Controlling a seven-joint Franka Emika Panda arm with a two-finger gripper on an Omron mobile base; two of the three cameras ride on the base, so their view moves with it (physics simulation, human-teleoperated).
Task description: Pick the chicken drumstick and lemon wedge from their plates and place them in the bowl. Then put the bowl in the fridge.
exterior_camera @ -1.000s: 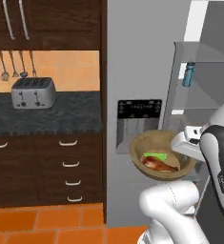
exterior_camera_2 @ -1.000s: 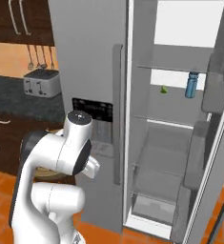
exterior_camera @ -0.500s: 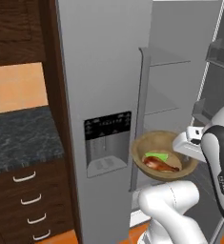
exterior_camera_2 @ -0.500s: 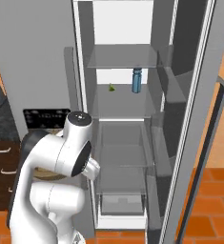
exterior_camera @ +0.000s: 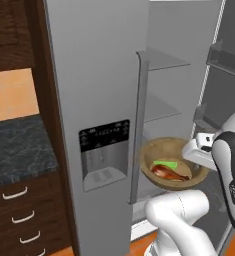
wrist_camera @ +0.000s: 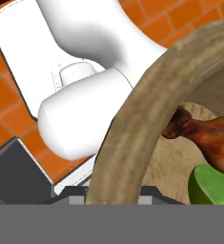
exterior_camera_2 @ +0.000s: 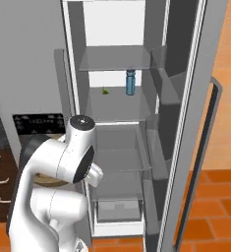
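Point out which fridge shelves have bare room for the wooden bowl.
The top shelf looks bare. The next shelf is crowded at its back by a blue bottle and a small green item. Below it, the clear shelf looks bare. The gripper holds the bowl by its rim.

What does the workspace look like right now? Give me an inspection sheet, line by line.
Surface: dark stone counter at left, nothing seen on it.
Job's things: bowl held up in front of the fridge, carrying the chicken drumstick and lemon wedge; fridge door open, shelves bare in the middle.
Clutter: blue bottle and a small green item on a fridge shelf.
Grippers: gripper shut on the bowl rim.
Cables: nothing seen.
Surroundings: dark wood drawers, orange tile floor.
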